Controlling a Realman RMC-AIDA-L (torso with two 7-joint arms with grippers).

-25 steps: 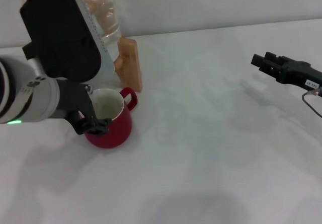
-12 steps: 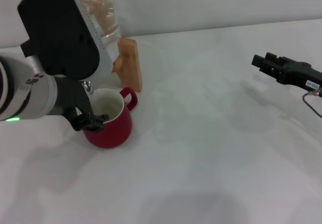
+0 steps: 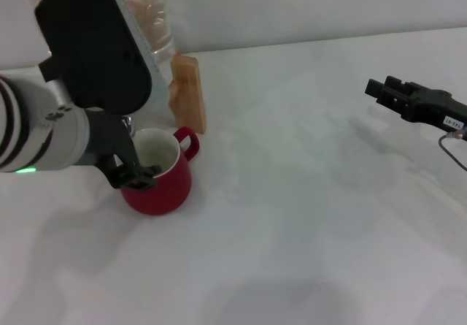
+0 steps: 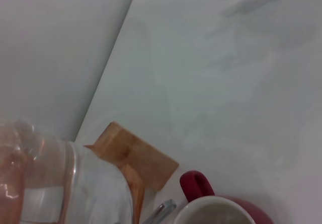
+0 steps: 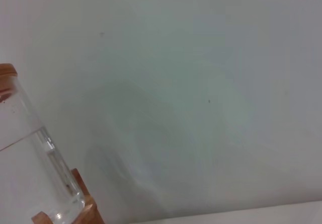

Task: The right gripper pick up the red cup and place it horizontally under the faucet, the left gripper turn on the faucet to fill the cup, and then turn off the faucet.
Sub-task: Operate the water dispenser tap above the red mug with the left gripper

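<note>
The red cup [image 3: 162,186] stands upright on the white table, off-white inside showing, handle toward the wooden stand [image 3: 189,91]. The chrome faucet [image 3: 128,125] peeks out just above the cup's rim, below the clear water jar [image 3: 146,18]. My left gripper [image 3: 133,177], on the green-lit white arm, hangs at the cup's near-left rim just below the faucet. In the left wrist view the cup [image 4: 236,213], the faucet [image 4: 162,212] and the stand [image 4: 133,156] show. My right gripper [image 3: 381,90] hovers far right, away from the cup.
The left arm's black wrist block [image 3: 91,40] hides much of the jar and faucet. The right wrist view shows the jar [image 5: 35,153] and stand [image 5: 83,211] against a pale wall. White table surface [image 3: 306,215] lies between the cup and the right gripper.
The left arm has shifted slightly and its claw has stayed at about the same height by the cup's rim. The cup and the right arm have not moved.
</note>
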